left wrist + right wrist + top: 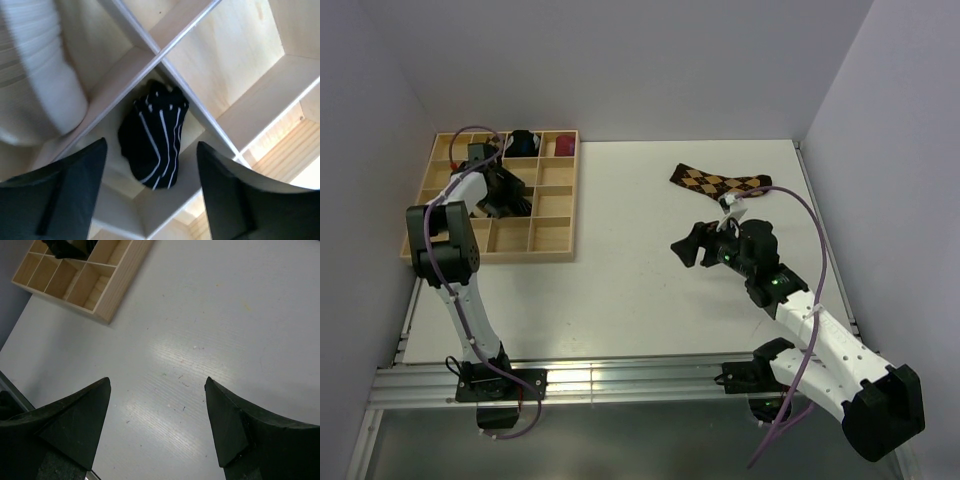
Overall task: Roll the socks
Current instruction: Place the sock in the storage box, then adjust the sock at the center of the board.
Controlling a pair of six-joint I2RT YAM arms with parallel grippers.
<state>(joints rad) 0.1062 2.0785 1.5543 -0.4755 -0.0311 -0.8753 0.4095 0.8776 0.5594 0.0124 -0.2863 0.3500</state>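
Nearest, the right hand (pixel 157 382) is held with jaws spread above bare bench (pixel 620 220), nothing gripped. Further off, the left hand (pixel 150 150) is poised with jaws spread over a compartment of the wooden tray (pixel 552 252), where the black sock with thin white stripes (pixel 155 130) lies bundled and unheld; that one is judged done. Beyond, the argyle sock (pixel 718 181) lies flat at the bench's far right, not yet rolled. A brown-and-cream striped sock cannot be made out. No brand, label or writing is legible.
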